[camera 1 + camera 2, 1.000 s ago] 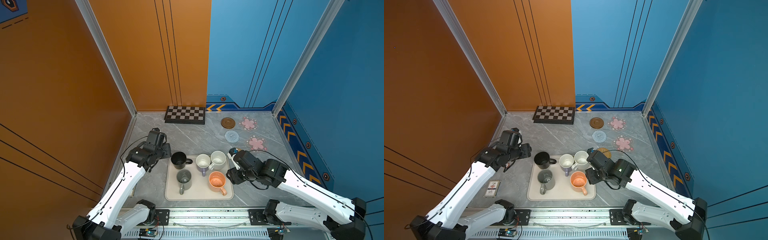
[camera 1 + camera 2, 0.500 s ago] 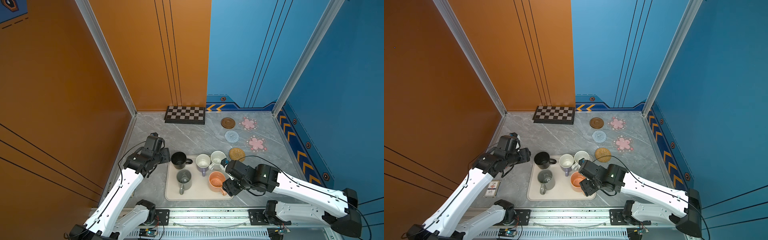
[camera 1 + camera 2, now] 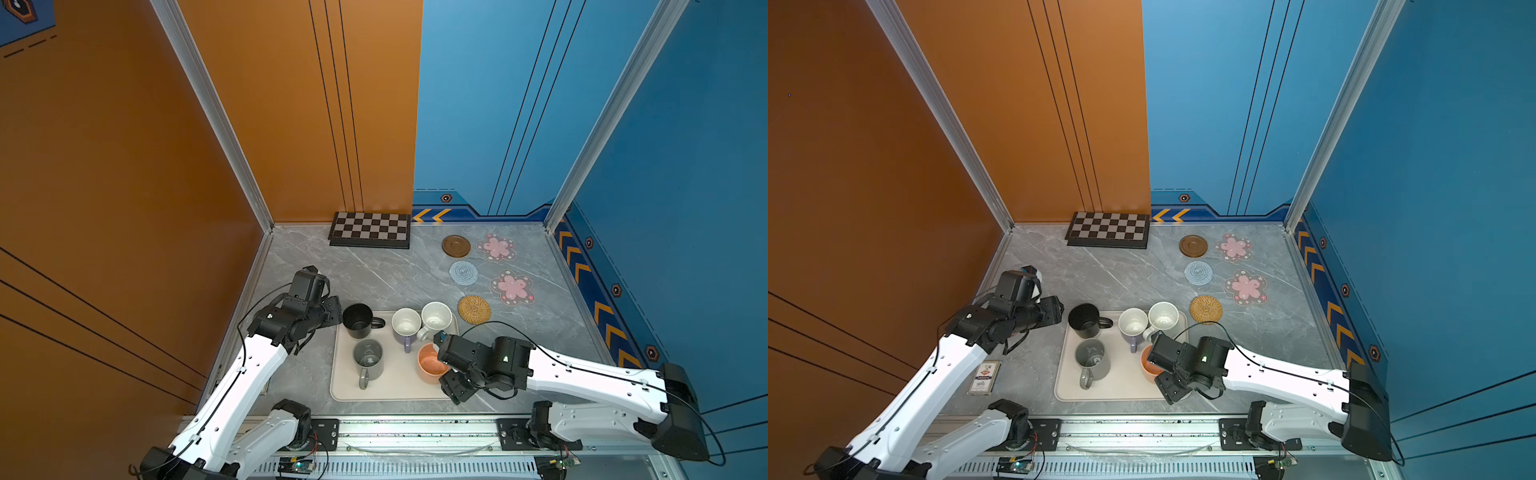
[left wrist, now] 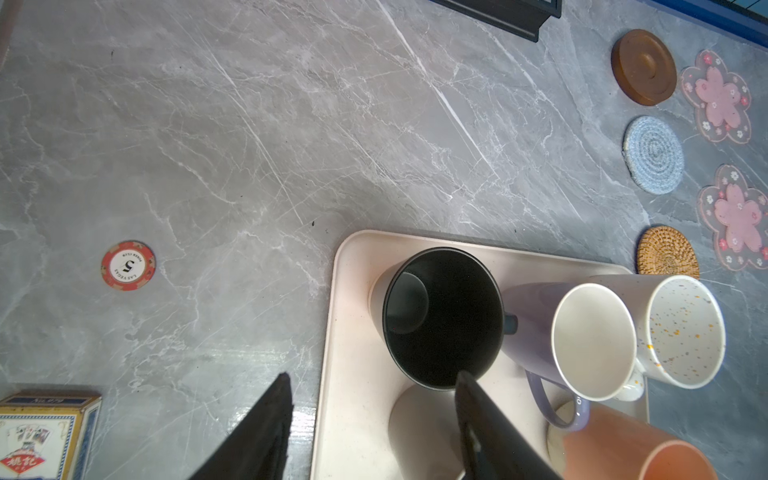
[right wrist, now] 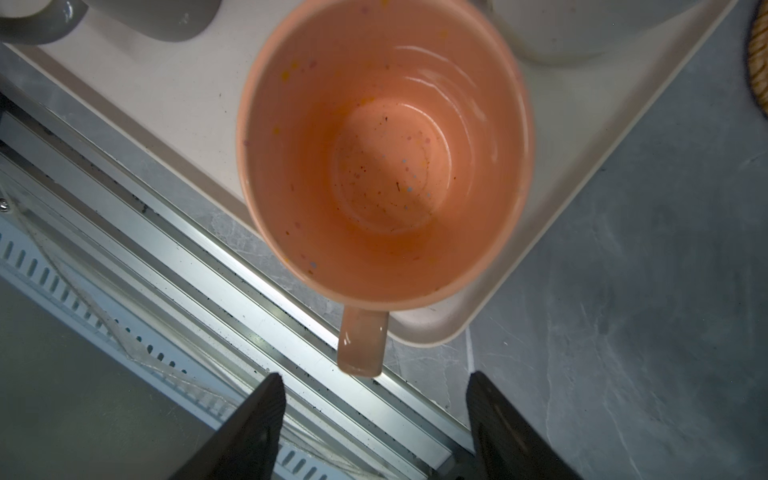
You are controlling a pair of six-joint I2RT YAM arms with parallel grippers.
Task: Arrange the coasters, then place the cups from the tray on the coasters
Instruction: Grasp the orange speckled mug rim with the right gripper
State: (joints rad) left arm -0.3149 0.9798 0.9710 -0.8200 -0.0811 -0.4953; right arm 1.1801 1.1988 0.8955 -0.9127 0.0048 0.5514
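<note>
In both top views, on the grey marble table [image 3: 374, 274]: large cream-beige rounded tray [image 3: 386, 392] bearing all five cups upright: black mug [image 3: 358, 320], grey mug [image 3: 368, 357], lavender mug [image 3: 405, 322], speckled cream-white mug [image 3: 436, 316], peach-orange mug [image 3: 428, 365]. Right of it, flat and apart: woven tan rattan coaster [image 3: 473, 308], light-blue crochet coaster [image 3: 463, 272], dark-brown wooden disc [image 3: 456, 245], two pink-blossom flower coasters [image 3: 496, 247] [image 3: 512, 287]. Black-and-grey chequered board [image 3: 370, 230] against the back wall. Right arm [image 3: 494, 361] hiding part of the peach-orange mug.

In the left wrist view: left jaws apart, gripping nothing, one fingertip [image 4: 478, 415] overlapping the black mug's rim; red poker chip [image 4: 128, 265] aside on the table.

In the right wrist view: right jaws wide apart, empty, peach-orange mug's handle [image 5: 360, 345] pointing at the gap, clear of both fingers [image 5: 257, 428].
</note>
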